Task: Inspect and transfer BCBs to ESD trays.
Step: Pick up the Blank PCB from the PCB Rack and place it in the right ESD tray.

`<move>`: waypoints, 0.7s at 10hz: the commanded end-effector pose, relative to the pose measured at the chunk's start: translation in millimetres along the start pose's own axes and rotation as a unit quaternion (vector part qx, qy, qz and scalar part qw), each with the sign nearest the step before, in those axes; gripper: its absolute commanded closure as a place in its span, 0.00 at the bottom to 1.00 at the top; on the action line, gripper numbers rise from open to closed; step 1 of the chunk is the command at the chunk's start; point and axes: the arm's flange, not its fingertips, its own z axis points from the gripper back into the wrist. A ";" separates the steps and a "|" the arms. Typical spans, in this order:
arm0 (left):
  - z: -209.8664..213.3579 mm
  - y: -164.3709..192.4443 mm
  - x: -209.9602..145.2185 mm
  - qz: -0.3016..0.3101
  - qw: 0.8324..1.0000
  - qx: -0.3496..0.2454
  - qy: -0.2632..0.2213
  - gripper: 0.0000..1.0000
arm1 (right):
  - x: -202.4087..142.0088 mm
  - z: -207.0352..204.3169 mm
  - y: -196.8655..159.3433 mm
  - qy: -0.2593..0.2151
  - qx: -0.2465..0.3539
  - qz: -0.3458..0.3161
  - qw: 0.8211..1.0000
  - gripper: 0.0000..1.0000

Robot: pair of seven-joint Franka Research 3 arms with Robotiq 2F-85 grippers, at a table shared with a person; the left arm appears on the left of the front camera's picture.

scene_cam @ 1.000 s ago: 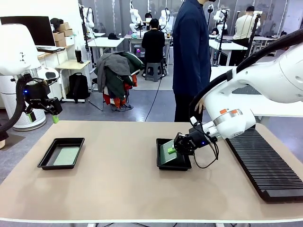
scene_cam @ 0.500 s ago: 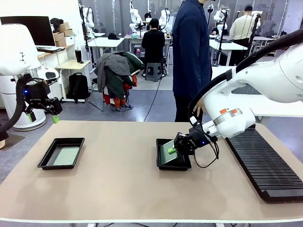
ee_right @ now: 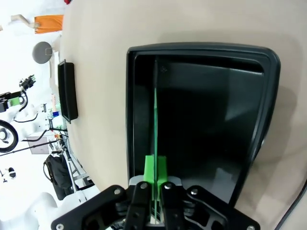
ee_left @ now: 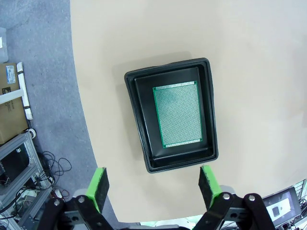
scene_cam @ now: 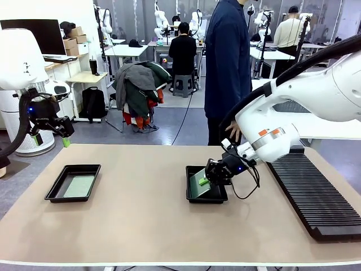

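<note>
Landmark: the middle tray (scene_cam: 206, 184) – the black ESD tray near the centre of the surface (scene_cam: 146, 220); other places are given from it.
Right jaws: the right gripper (scene_cam: 203, 180) sits low over the middle tray, pads pinched almost together on the edge of a BCB (ee_right: 155, 124) (seen edge-on from the wrist, a thin green line).
Held board: tilted inside the middle tray, far edge down near the tray's wall, not yet lying flat on the floor.
Left jaws: the left gripper (ee_left: 153, 184) stands wide open and holds nothing, raised well off to the left of the middle tray.
Second board: a BCB (ee_left: 181, 114) lies flat in the left tray (scene_cam: 73, 182), directly below the open jaws.
Rack: a long ribbed black rack (scene_cam: 313, 195) lies just right of the middle tray.
Risk: if the jaws let go while the board is this steep, it could flop hard, lean on the wall – or tip over the rim.
Risk cause: tilt and closeness to the tray's wall.
</note>
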 end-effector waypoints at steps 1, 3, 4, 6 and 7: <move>-2.6 1.1 -1.1 -0.003 1.000 -0.004 -0.005 0.00 | 4.9 0.3 18.1 0.000 -0.037 -0.009 0.999 0.91; -2.6 1.1 -1.1 -0.003 1.000 -0.004 -0.005 0.00 | 4.6 3.8 24.2 -0.006 -0.067 -0.017 0.998 0.78; -2.6 1.1 -1.1 -0.003 1.000 -0.004 -0.005 0.00 | 3.4 6.7 28.0 -0.007 -0.076 -0.016 0.997 0.66; -2.6 1.1 -1.1 -0.003 1.000 -0.004 -0.005 0.00 | 2.6 12.4 36.2 -0.010 -0.097 -0.015 0.995 0.53; -2.6 1.1 -1.1 -0.003 1.000 -0.004 -0.005 0.00 | 2.6 15.2 41.5 -0.009 -0.107 -0.014 0.994 0.51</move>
